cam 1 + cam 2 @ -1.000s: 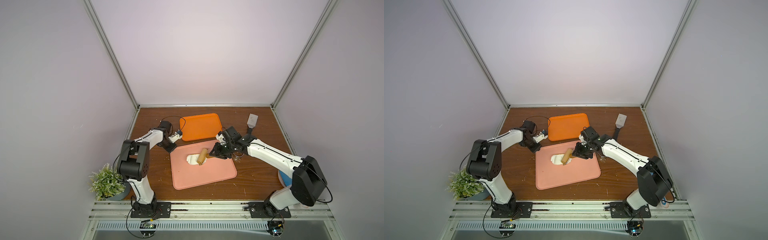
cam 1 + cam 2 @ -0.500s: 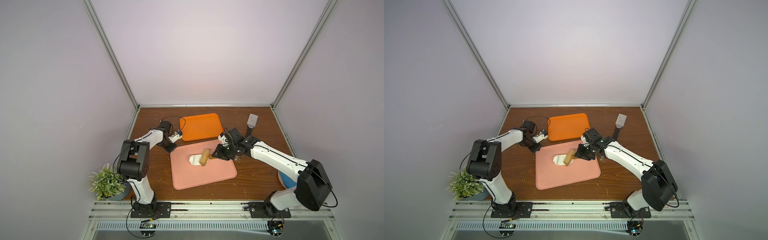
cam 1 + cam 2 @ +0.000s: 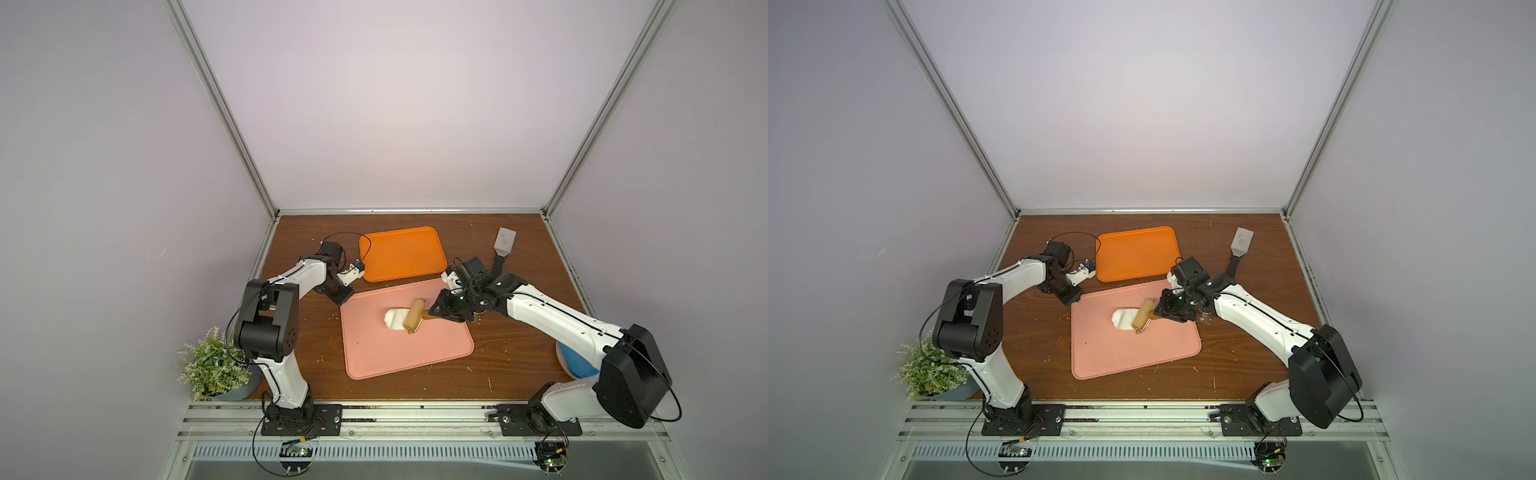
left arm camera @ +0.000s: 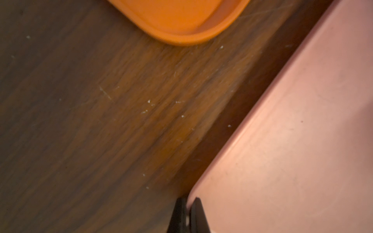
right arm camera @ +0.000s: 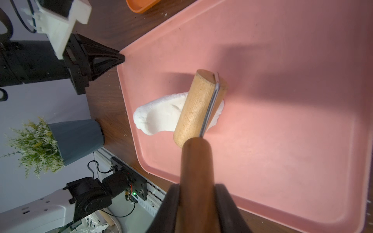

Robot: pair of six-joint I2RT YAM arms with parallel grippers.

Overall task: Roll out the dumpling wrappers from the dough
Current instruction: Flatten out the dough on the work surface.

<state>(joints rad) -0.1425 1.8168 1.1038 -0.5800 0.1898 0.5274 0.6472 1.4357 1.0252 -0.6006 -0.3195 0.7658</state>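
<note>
The right claw (image 5: 196, 209) grasps the dark handle of a wooden roller (image 5: 198, 105), whose pale barrel lies across the dough (image 5: 159, 115). The dough, an uneven white lump that is partly flattened, rests on the pink tray (image 5: 282, 121), slightly toward the tray's far side from its middle. Most of it shows on the barrel's left.

The left claw (image 4: 188, 215) is clenched on the rim at the pink tray's far left corner, with its black fingertips (image 4: 198, 211) on either side of the edge.

An orange tray (image 3: 401, 253) lies on the counter (image 3: 498, 365) just beyond the pink tray's far edge. A grey scraper (image 3: 504, 245) sits beyond the pink tray's far right corner. A potted plant (image 3: 214, 365) stands off its near left corner.
</note>
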